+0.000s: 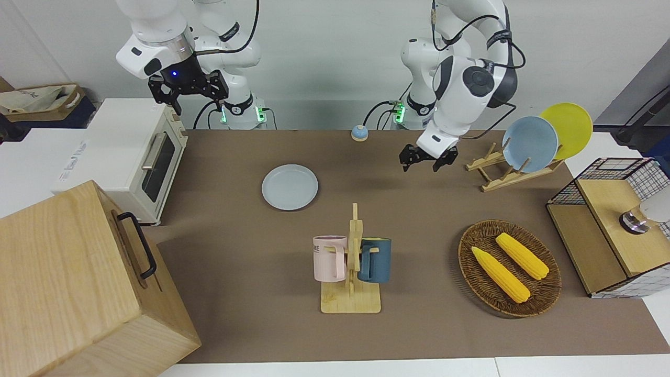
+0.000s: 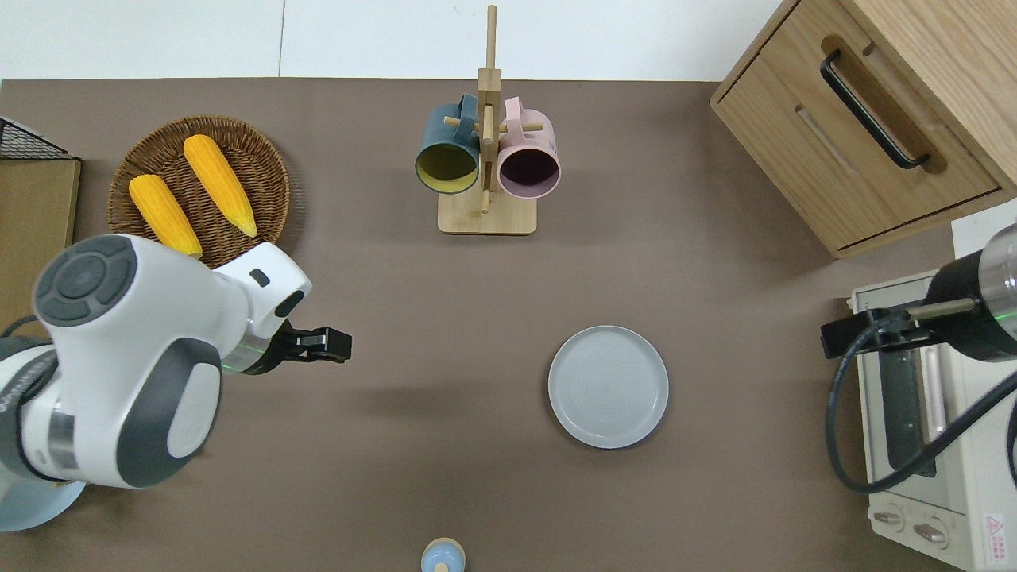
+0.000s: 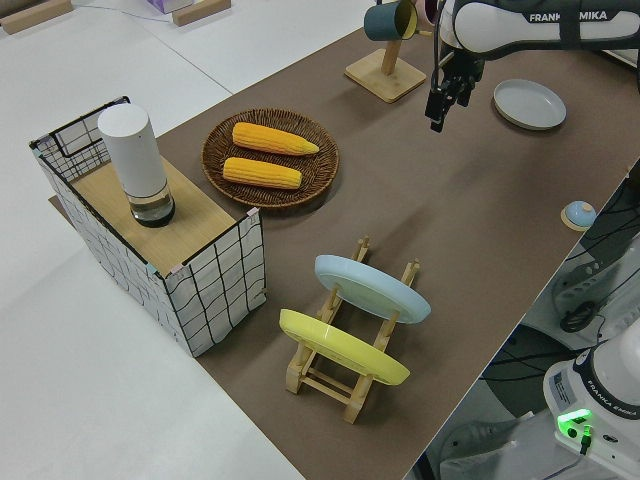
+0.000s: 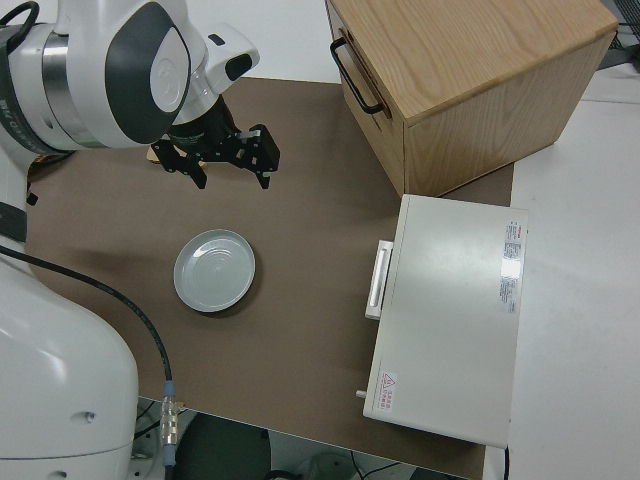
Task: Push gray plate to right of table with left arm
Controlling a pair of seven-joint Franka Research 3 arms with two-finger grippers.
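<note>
One gray plate (image 2: 608, 387), flat on the table (image 2: 715, 492) near its middle. Left gripper (image 2: 322, 346): fingers spread, empty, well apart from it; plate lies toward the right arm's end. Right arm parked.

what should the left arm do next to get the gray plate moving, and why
Probably swing the left gripper across toward the gray plate and lower it beside the rim on the left arm's side. The gripper hangs over bare table, well apart from the plate, so nothing can push yet. The plate lies flat, so a low sideways nudge should slide it.
</note>
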